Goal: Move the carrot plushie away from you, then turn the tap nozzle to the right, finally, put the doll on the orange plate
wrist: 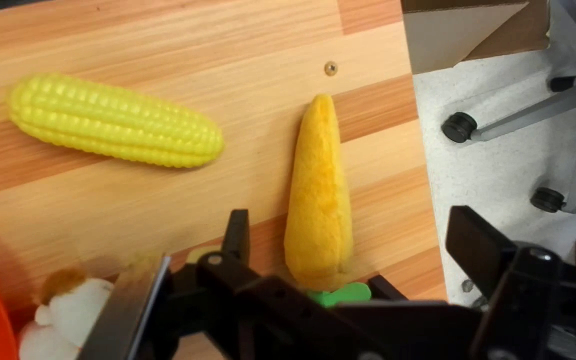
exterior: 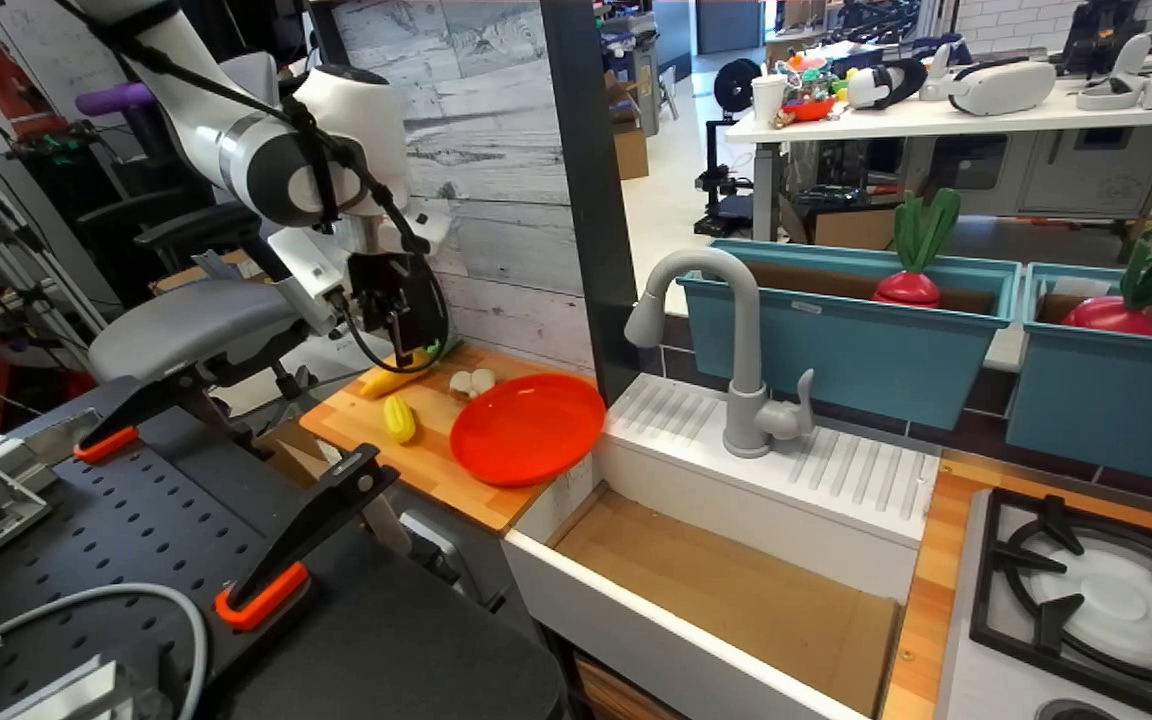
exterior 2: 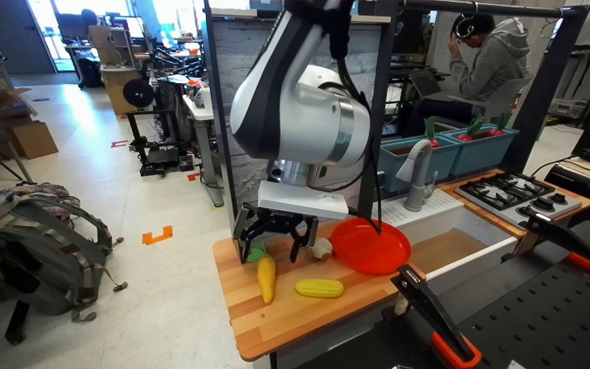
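One carrot plushie, yellow-orange, on the worktop at lower centre in an exterior view, one yellow corn cob to its right. One end effector, jaws spread wide, the plushie showing between them in the wrist view. One orange plate, right of centre; farther back, one grey tap nozzle, higher up.

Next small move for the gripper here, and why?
I'd probably lower the gripper around the carrot plushie. It stands open with nothing held, and in the wrist view the plushie's thick end shows between the parted fingers. The plushie lies on the wooden board. The pictures don't settle whether its move is already done, so that's a lean.
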Robot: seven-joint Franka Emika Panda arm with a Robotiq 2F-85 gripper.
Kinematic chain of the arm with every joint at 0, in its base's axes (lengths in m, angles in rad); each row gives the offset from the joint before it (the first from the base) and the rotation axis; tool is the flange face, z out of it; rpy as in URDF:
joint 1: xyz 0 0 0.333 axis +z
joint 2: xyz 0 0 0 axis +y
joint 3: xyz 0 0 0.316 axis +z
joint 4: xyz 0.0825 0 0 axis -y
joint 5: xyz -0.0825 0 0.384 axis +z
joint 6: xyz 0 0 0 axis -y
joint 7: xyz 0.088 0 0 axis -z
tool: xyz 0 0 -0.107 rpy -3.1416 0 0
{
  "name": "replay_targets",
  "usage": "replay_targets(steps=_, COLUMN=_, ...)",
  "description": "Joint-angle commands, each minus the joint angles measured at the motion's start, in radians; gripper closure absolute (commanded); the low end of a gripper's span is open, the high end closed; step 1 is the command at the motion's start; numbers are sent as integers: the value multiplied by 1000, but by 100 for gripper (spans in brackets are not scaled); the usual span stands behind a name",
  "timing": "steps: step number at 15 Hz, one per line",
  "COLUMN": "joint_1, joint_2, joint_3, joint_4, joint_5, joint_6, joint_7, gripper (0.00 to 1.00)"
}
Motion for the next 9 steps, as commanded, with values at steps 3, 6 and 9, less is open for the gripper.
replay_targets(steps=3, joint_1=-83, joint_2=-160, joint_3=46, joint_4=-232, joint_5=24, joint_6=54, joint_7=-95, gripper=0)
replay_targets(steps=6, joint_1=-131, joint_2=-254, joint_3=54, joint_4=-353, joint_5=17, joint_6=60, joint_7=-140, gripper=0)
replay_targets(steps=9, joint_1=-181, joint_2=-348, joint_3=60, joint_4=-455, joint_5=16, joint_6=44, joint_7=-194, gripper=0)
